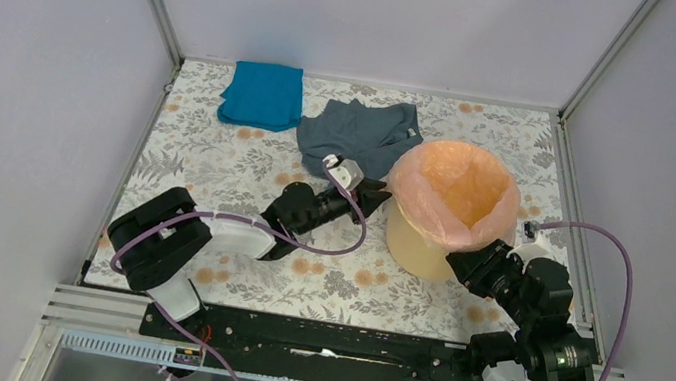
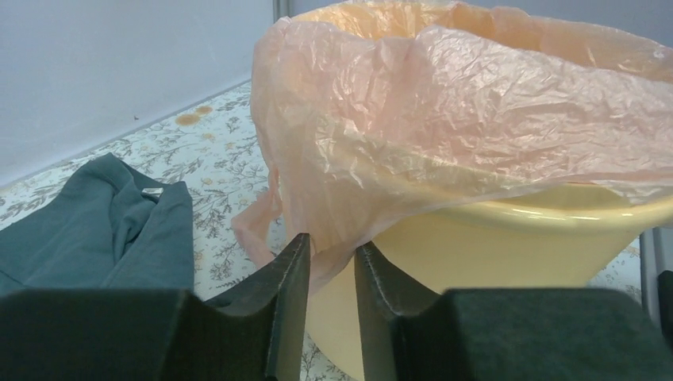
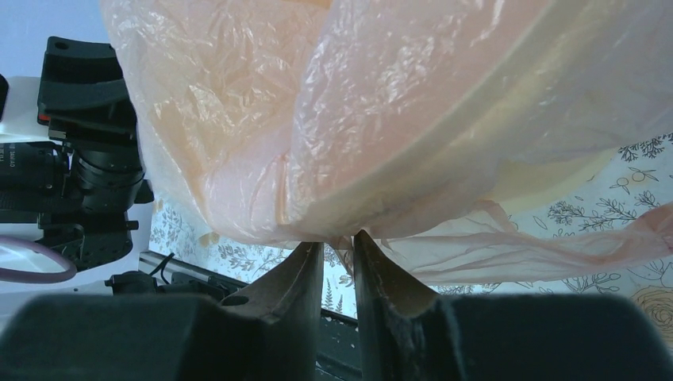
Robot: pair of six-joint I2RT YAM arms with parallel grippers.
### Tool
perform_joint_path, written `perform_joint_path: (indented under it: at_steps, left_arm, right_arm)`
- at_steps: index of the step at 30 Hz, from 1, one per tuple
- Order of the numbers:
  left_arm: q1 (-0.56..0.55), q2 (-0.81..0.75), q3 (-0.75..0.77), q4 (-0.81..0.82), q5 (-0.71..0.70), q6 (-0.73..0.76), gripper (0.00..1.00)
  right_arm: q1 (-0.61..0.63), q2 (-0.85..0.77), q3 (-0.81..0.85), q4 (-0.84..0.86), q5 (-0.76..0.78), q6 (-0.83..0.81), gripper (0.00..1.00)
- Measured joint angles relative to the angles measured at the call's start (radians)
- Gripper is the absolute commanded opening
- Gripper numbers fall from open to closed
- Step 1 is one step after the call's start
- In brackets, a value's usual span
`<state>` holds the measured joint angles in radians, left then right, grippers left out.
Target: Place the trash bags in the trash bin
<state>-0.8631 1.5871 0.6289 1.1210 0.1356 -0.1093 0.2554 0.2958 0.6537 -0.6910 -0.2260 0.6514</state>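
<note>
The yellow-orange trash bin (image 1: pixel 411 247) stands at the right of the table. The pale-pink trash bag (image 1: pixel 456 183) lines its inside and folds out over its rim. My left gripper (image 1: pixel 376 196) is at the bin's left side. In the left wrist view (image 2: pixel 332 246) its jaws stand a narrow gap apart, and a hanging tip of the bag (image 2: pixel 444 111) reaches between them, in front of the bin wall (image 2: pixel 492 238). My right gripper (image 1: pixel 454 264) is at the bin's near side. Its jaws (image 3: pixel 339 238) are slightly apart, their tips touching the bag's lower edge (image 3: pixel 238 119) just below the bin's rim.
A grey-blue garment (image 1: pixel 358 133) lies just left of the bin, beside the left gripper, and also shows in the left wrist view (image 2: pixel 95 222). A bright blue folded cloth (image 1: pixel 262 93) lies at the back left. The left arm (image 3: pixel 87 159) shows beyond the bag.
</note>
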Motion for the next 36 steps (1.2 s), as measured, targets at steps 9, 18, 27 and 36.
perform_joint_path:
  at_steps: [9,18,27,36]
  left_arm:
    - [-0.002,0.000,0.005,-0.002,-0.043,0.008,0.00]
    - [-0.021,0.003,-0.074,0.027,-0.093,-0.034,0.00]
    - [-0.062,0.077,-0.104,0.053,-0.144,-0.138,0.00]
    - [-0.062,0.112,-0.058,0.017,-0.155,-0.204,0.00]
  right_arm:
    - [0.000,-0.005,0.000,0.000,0.000,0.001,0.27]
    - [0.000,-0.017,-0.004,0.001,0.000,0.006,0.27]
    - [0.000,-0.019,-0.034,0.000,0.002,0.035,0.42]
    - [0.000,0.010,0.160,-0.180,0.086,-0.014,0.70]
